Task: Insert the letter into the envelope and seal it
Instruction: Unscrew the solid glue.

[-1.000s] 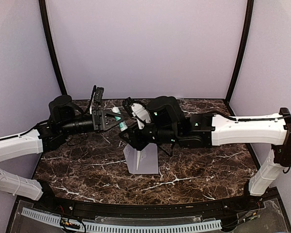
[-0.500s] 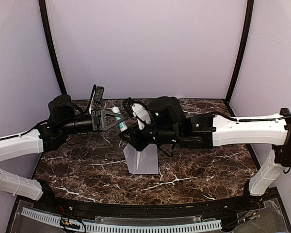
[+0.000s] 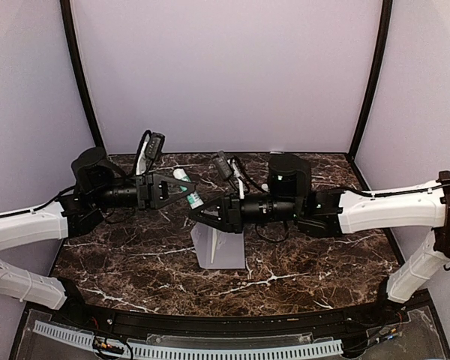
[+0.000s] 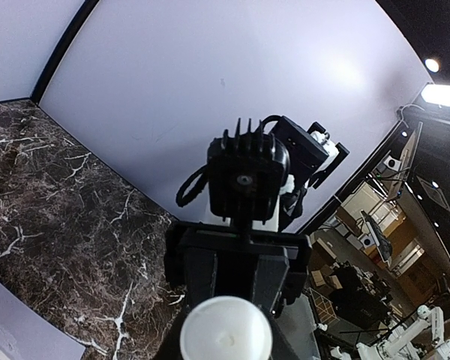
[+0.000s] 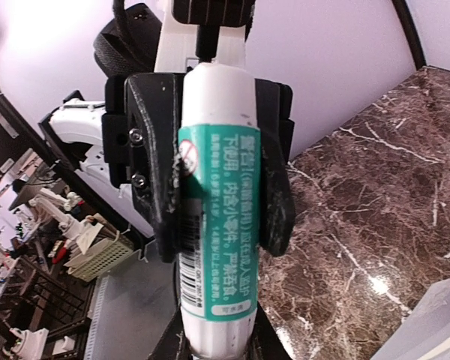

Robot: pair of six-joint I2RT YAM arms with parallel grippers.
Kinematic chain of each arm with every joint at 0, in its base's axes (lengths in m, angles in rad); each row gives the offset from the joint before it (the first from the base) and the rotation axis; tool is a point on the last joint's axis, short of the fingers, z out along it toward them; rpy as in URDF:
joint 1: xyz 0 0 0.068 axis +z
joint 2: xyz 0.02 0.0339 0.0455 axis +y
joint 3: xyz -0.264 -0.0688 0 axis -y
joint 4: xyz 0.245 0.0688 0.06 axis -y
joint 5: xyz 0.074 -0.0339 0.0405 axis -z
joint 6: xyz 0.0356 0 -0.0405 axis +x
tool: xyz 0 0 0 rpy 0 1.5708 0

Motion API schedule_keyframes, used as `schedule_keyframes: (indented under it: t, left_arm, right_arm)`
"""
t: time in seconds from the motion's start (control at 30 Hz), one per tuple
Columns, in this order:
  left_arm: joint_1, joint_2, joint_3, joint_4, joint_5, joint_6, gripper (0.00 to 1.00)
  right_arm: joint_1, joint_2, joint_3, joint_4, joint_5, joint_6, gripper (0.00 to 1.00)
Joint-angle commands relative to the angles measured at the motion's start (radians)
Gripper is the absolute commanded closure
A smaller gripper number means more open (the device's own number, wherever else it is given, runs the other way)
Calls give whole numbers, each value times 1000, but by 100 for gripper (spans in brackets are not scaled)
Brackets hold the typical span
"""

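Centre frame, left claw [image 3: 181, 189] clamps white green-labelled plastic glue stick [image 5: 214, 247]; right claw [image 3: 197, 214] brackets its lower end, closure unclear; judged best: pull straight along barrel.

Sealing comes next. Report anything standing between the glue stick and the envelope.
Nothing visible lies on the envelope itself. The glue stick is held in the air by the left gripper, and the right gripper, which appears to clasp the tube's free end, hangs between it and the envelope's far edge.
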Motion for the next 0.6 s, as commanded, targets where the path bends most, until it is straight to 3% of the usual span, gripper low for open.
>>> schedule_keyframes:
  t: [0.0,0.1,0.27,0.47,0.57]
  left_arm:
    - [3,-41,-32,31,148,15,100]
    - [3,-51,-41,46,147,6,100]
    - [3,-77,-53,41,20,-8,100]
    - [4,-124,-43,-115,-252,-16,100]
    - [6,-132,-41,-132,-293,-28,100]
  right_arm:
    - [-89,-52,-77,302,-147,182,96]
    - [-99,-50,-107,375,-186,225,95]
    - [-93,-53,-81,263,-164,163,86]
    - [-44,-102,-28,-6,-29,-23,52]
    - [-11,-129,-24,-109,66,-92,39]
